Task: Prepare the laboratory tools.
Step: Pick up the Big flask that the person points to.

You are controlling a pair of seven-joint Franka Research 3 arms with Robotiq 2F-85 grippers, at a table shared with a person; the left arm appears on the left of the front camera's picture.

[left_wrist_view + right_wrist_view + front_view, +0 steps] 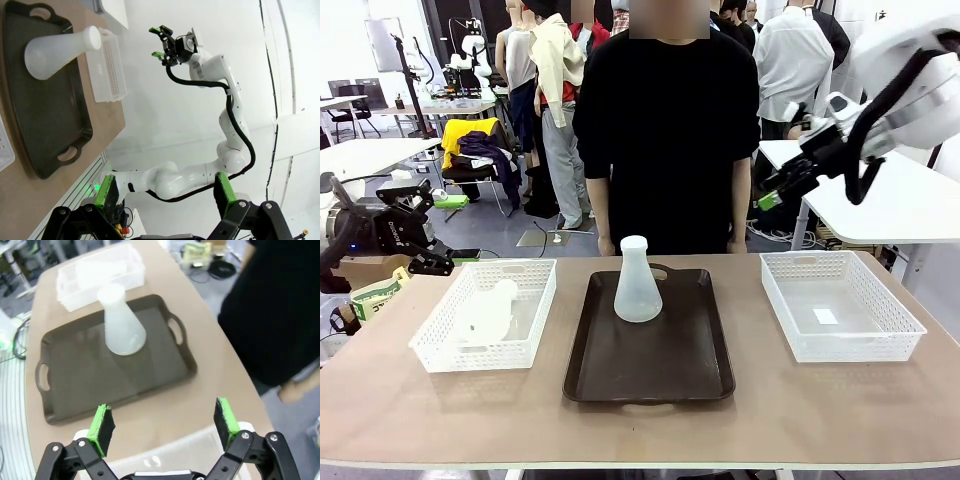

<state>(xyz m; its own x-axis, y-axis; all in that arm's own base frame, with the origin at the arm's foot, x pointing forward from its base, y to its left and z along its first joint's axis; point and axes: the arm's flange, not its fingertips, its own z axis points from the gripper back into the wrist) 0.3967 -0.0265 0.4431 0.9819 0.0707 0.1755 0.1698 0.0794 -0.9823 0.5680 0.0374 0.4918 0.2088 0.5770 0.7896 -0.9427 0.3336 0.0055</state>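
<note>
So you have one flask [638,283] upright on the tray [650,365]; the second flask [488,312] lies in a basket [546,296], probably your remaining work. Your left pincer [165,192] and right pincer [165,425] stand released.

No print is legible; the white label [826,316] in the right-hand basket [860,345] is too small.

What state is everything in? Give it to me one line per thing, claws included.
Translucent white plastic conical flask: standing upright, unheld.
Dark brown plastic tray: lying flat, carrying that upright flask.
Second translucent white conical flask: lying on its side, unheld.
Left white mesh basket: holding that second flask.
Right white mesh basket: holding no flask.
Left claw: open, holding nothing.
Right claw: open, holding nothing.
</note>
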